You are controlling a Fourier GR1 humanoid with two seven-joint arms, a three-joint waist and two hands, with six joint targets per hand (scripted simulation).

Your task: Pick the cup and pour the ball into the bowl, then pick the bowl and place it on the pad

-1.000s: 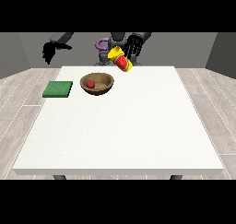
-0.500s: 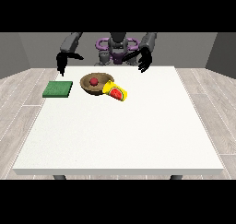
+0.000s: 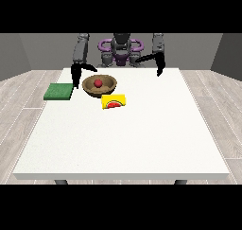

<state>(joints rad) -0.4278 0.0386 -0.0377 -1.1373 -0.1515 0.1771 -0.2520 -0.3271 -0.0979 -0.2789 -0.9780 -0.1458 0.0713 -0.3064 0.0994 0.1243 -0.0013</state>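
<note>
Nearest on the white surface (image 3: 123, 139): the cup (image 3: 114, 101), tipped over on its side, long axis running roughly left to right across the view, which end was the mouth impossible to tell. Yellow, with a red patch on the side facing the camera. Lay just in front of the bowl (image 3: 99, 85), close to its near right edge, whether touching or a hair apart not clear.

Behind it, upright: a round brown bowl, open side up, with the red ball (image 3: 98, 83) sitting inside near the middle.

To the bowl's left at about the same depth: the green pad (image 3: 59, 91), flat and rectangular, near the surface's left edge, apart from the bowl, nothing on it.

Farther back, at the view's left: a black hand (image 3: 75, 75) hanging down from a bent arm, between pad and bowl, just beside the bowl's left rim; fingers pointed downward, holding nothing, how far spread not discernible.

At the view's right: the other black hand (image 3: 159, 67), raised above the far edge of the surface, well apart from bowl and cup, forearm hanging down and fingers drooping down, empty, spread likewise unclear
</note>
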